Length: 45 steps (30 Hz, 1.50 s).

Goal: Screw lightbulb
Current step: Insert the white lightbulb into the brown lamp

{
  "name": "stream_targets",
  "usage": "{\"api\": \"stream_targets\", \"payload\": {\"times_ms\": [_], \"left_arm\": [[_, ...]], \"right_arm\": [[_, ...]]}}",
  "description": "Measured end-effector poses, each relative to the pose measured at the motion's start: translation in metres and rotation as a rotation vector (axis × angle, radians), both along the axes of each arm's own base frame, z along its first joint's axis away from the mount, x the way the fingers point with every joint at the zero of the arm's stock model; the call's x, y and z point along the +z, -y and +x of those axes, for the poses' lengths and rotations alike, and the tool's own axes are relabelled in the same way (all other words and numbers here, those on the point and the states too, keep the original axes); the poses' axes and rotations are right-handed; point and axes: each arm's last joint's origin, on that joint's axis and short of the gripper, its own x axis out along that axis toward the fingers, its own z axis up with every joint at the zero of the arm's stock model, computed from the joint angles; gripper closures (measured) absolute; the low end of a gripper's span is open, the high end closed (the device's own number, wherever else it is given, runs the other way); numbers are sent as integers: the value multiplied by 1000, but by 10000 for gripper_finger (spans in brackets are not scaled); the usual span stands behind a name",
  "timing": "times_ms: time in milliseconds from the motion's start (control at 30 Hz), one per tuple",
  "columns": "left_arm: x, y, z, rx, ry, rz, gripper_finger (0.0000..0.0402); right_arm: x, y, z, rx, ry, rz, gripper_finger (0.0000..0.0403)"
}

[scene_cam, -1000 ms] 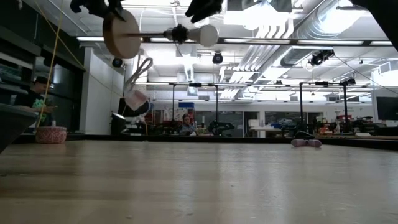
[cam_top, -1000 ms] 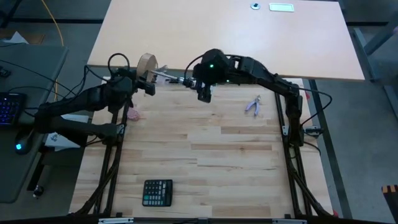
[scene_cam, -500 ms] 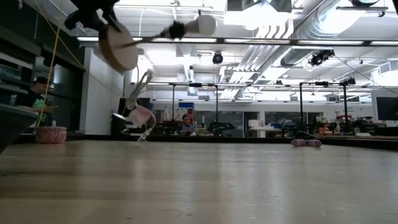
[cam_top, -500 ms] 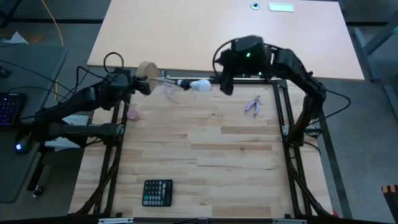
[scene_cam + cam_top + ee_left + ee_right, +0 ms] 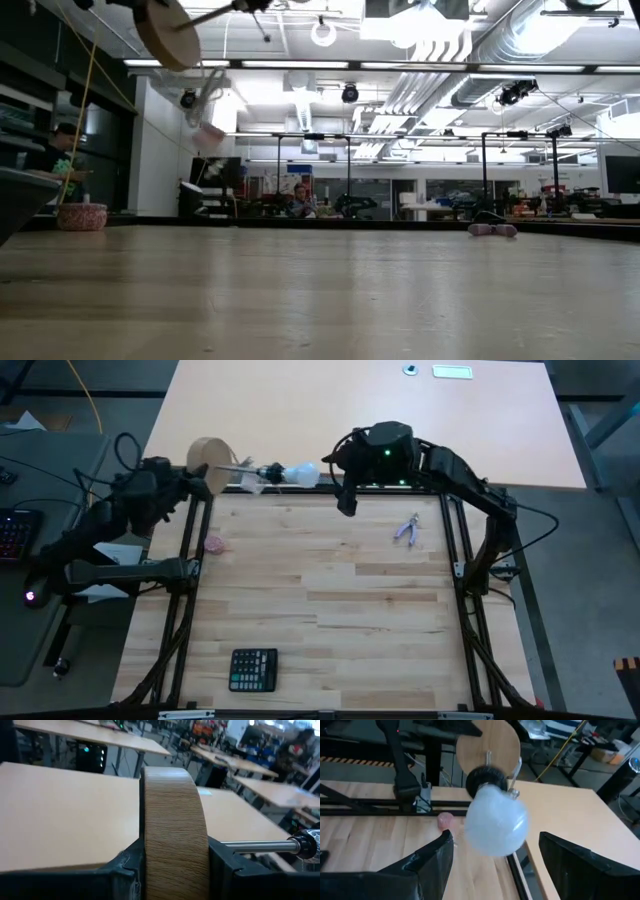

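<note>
The white frosted lightbulb (image 5: 302, 475) sits in a black socket (image 5: 268, 472) on a thin metal rod. The rod sticks out of a round wooden disc (image 5: 205, 457). My left gripper (image 5: 195, 478) is shut on the disc and holds the lamp on its side, high over the table's far left edge. My right gripper (image 5: 345, 500) is open, just right of the bulb and clear of it. In the right wrist view the bulb (image 5: 495, 827) shows ahead of the open fingers. In the low view the disc (image 5: 165, 30) and the rod show; the bulb is mostly out of view. My left gripper pinches the wooden disc by its rim (image 5: 172, 845), one finger (image 5: 127, 870) on each flat face. The fingers come level from the table's left. The disc stands on edge, lifted clear, and the rod (image 5: 255, 846) with socket and bulb points level toward the table's right.
A cord with a small pale piece (image 5: 207, 130) hangs below the lamp. A small pink thing (image 5: 215, 545) lies at the table's left. A purple thing (image 5: 407, 530) lies at the far right. A black calculator (image 5: 253, 668) is near the front edge. A tan table stands beyond.
My right gripper has come off the bulb toward the table's right, then followed it partway back left. My left gripper has carried the lamp up and toward the table's far left, with the rod still level and the bulb in the socket.
</note>
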Motion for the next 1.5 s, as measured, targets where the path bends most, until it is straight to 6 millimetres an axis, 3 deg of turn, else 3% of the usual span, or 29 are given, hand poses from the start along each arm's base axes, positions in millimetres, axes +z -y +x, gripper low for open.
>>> {"api": "stream_targets", "payload": {"times_ms": [333,600,1067,1500], "left_arm": [[11,3,-9,10,46,26,280],[14,3,-7,-35,83,31,280],[13,1,-1,-49,61,22,280],[15,1,1,-51,78,36,280]], "right_arm": [[2,4,16,13,135,-50,119],[-4,6,23,24,129,-45,119],[0,4,25,78,179,-33,119],[-1,4,24,81,164,-3,148]]}}
